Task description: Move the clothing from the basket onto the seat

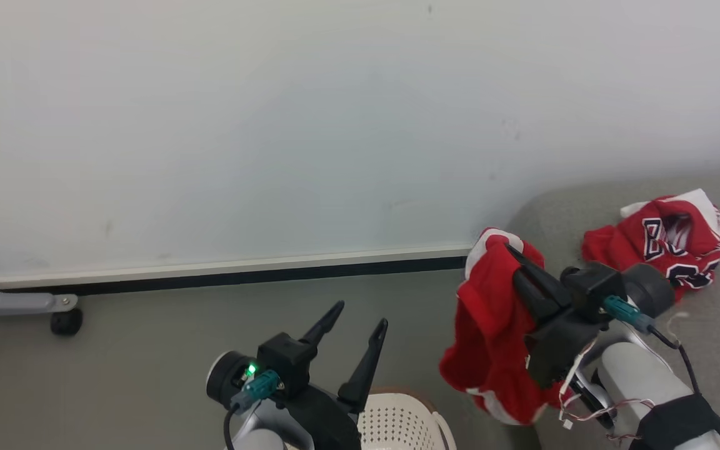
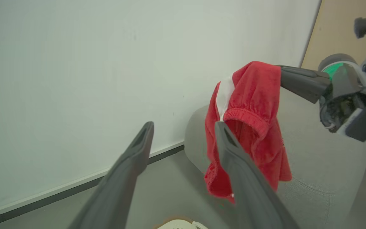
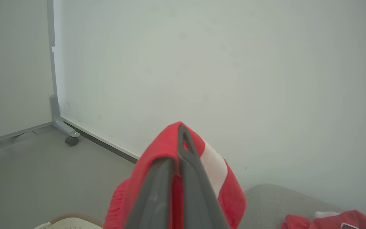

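Pinching: right gripper (image 1: 513,251) jaws clamp red white-striped garment (image 1: 491,312) by left edge of grey woven sofa (image 1: 560,209)
Left gripper (image 1: 361,313): jaws spread

Grey sofa (image 1: 560,215) at right, lettered red jersey (image 1: 679,245) crumpled on cushion. Grey floor (image 1: 147,350) carries basket (image 1: 397,422), castor foot (image 1: 65,321).

White partition panel (image 1: 272,125) spans the upper frame in head view. Pale trim with a dark strip (image 1: 241,275) runs along its bottom edge. Grey metal foot (image 1: 16,303) at left, on a black caster (image 1: 65,322). Grey floor (image 1: 147,350) below. Left wrist view, upper right: tan board (image 2: 335,35).
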